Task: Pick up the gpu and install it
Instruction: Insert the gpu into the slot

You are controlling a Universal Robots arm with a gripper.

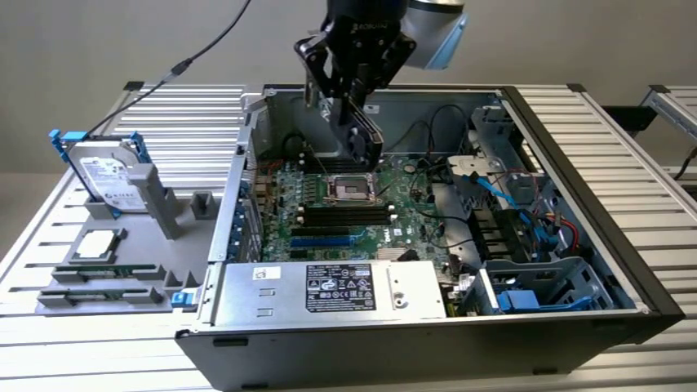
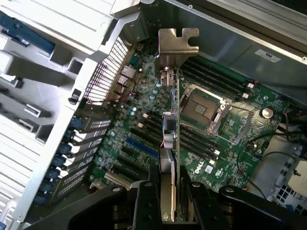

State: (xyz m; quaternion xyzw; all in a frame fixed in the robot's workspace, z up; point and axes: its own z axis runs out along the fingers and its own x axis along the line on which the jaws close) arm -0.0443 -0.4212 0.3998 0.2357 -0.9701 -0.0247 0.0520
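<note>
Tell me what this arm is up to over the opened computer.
The robot arm's gripper is shut on the gpu, a thin black circuit card with a silvery metal end bracket. It holds the card on edge over the green motherboard inside the open grey computer case. The card does not look seated in any slot yet. A silver hard drive with blue rails stands in a grey holder on the exterior view's left.
</note>
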